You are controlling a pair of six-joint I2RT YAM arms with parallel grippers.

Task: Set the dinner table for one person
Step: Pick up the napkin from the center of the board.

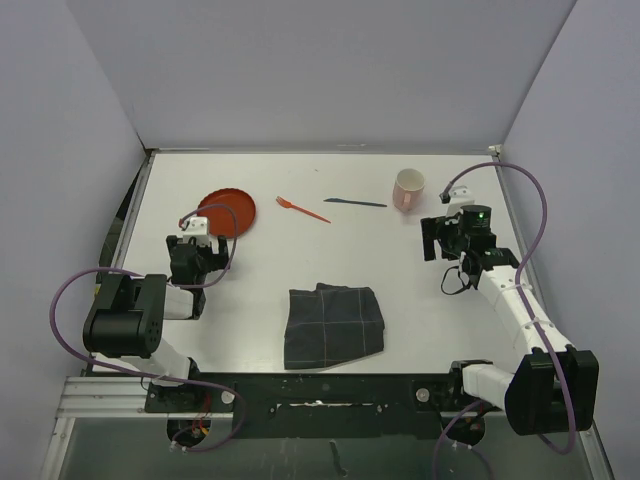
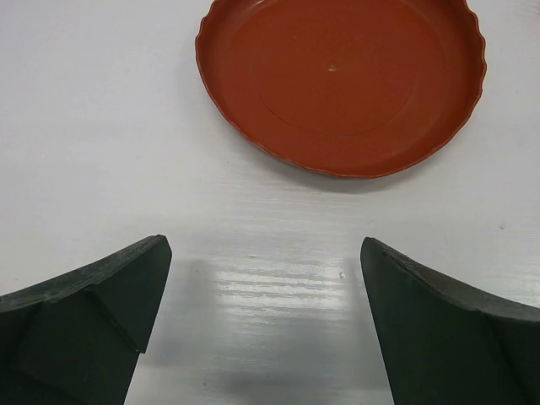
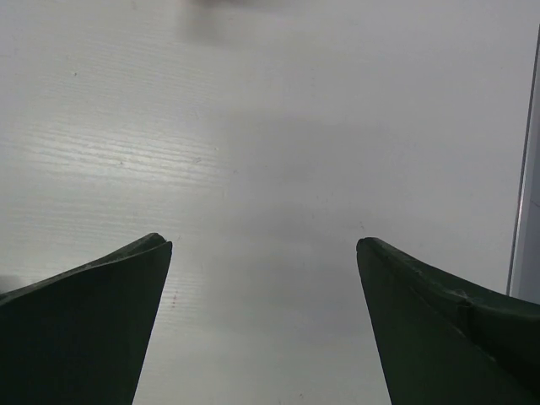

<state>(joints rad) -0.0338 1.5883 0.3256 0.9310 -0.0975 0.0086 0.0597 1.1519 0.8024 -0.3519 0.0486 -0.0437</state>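
On the white dinner table [image 1: 260, 270] lie a red scalloped plate [image 1: 227, 212], an orange fork [image 1: 302, 209], a dark knife [image 1: 354, 203] and a pink cup [image 1: 408, 190] in a row along the far side. My left gripper [image 1: 199, 243] hovers just short of the plate, open and empty. The left wrist view shows the plate [image 2: 342, 80] beyond the gripper [image 2: 263, 253], with only bare tabletop between the fingers. My right gripper [image 1: 443, 235] stands open and empty a little nearer than the cup. Below that gripper [image 3: 263, 249] the right wrist view shows only the table [image 3: 270, 126].
A dark grid-lined cloth [image 1: 333, 325] lies rumpled at the near middle. Metal edge rails [image 1: 137, 205] border the table, and one rail [image 3: 525, 194] shows at the right of the right wrist view. Grey walls close in three sides.
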